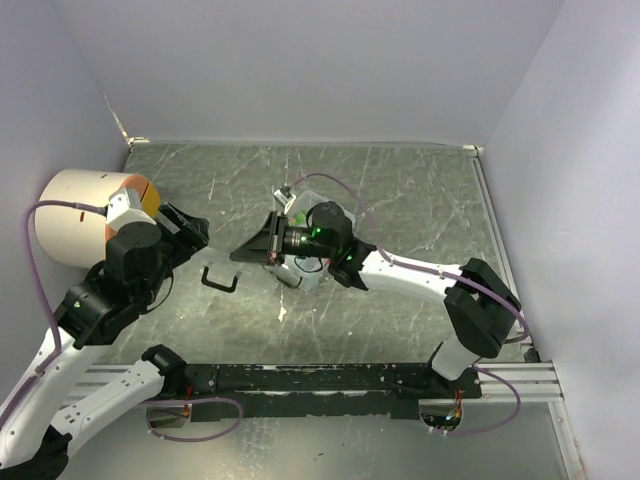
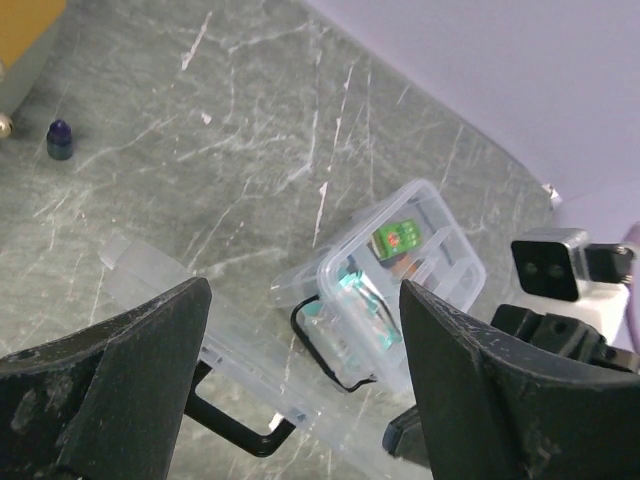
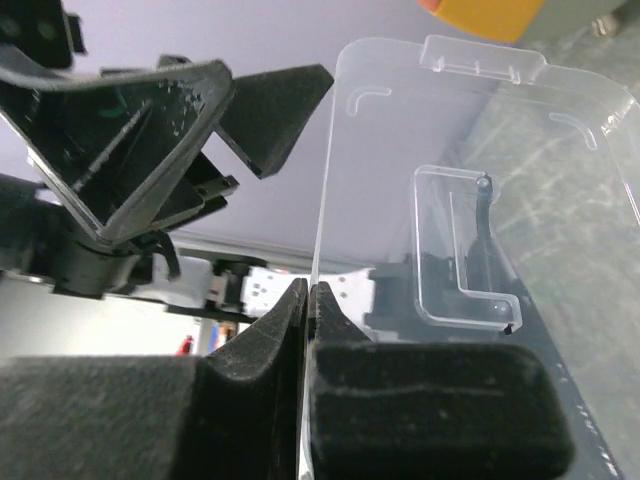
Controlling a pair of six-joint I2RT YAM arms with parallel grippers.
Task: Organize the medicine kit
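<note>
The clear plastic medicine kit box (image 2: 400, 290) stands open on the marble table and holds a green packet (image 2: 398, 238) and teal-capped items. Its clear lid (image 3: 480, 180), with a black handle (image 3: 480, 240), is off the box, held up in the air to its left; the handle also shows in the top view (image 1: 220, 281). My right gripper (image 3: 308, 300) is shut on the lid's edge, and it shows in the top view (image 1: 262, 250) just left of the box (image 1: 303, 272). My left gripper (image 2: 305, 380) is open and empty, hovering above the lid; it also shows in the top view (image 1: 197, 232).
A small dark blue bottle (image 2: 60, 138) stands on the table at the far left. A cream cylinder (image 1: 80, 215) with an orange part (image 1: 148, 195) sits behind my left arm. Walls enclose the table at the back and on both sides.
</note>
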